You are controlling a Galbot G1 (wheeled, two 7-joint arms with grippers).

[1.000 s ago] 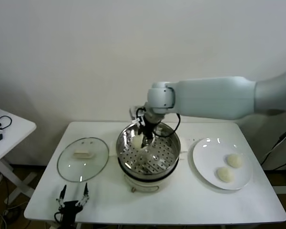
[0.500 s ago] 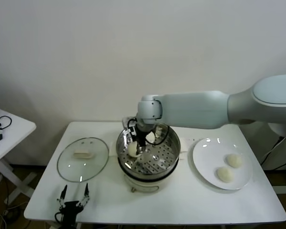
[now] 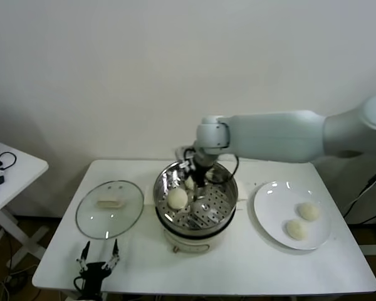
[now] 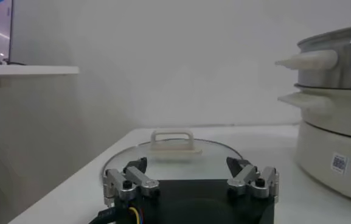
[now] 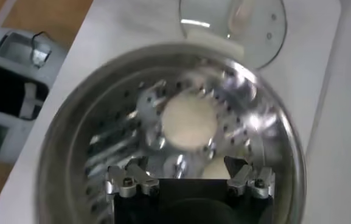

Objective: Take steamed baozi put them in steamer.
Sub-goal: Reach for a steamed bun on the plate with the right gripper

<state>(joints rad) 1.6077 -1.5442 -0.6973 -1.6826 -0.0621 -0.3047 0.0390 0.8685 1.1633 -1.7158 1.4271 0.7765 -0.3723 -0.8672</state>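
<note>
The steamer (image 3: 220, 207) stands mid-table, its perforated tray showing. One baozi (image 3: 177, 198) lies on the tray's left part; it also shows in the right wrist view (image 5: 189, 120). A second baozi (image 3: 189, 183) sits behind it, partly hidden by my right gripper (image 3: 198, 182), and shows as a cream patch (image 5: 215, 171) in the right wrist view. My right gripper (image 5: 188, 175) hangs open and empty just above the tray. Two more baozi (image 3: 308, 211) (image 3: 295, 229) lie on the white plate (image 3: 269, 213) to the right. My left gripper (image 3: 98, 259) is parked open at the front left.
The glass lid (image 3: 109, 209) with its pale knob (image 3: 109, 202) lies left of the steamer; it also shows in the left wrist view (image 4: 169, 159), with the steamer's side (image 4: 339, 152) beyond. A small side table (image 3: 12, 172) stands far left.
My right gripper set a baozi down on the tray's left part, opened, and drew back to the right. The left arm has not moved.
</note>
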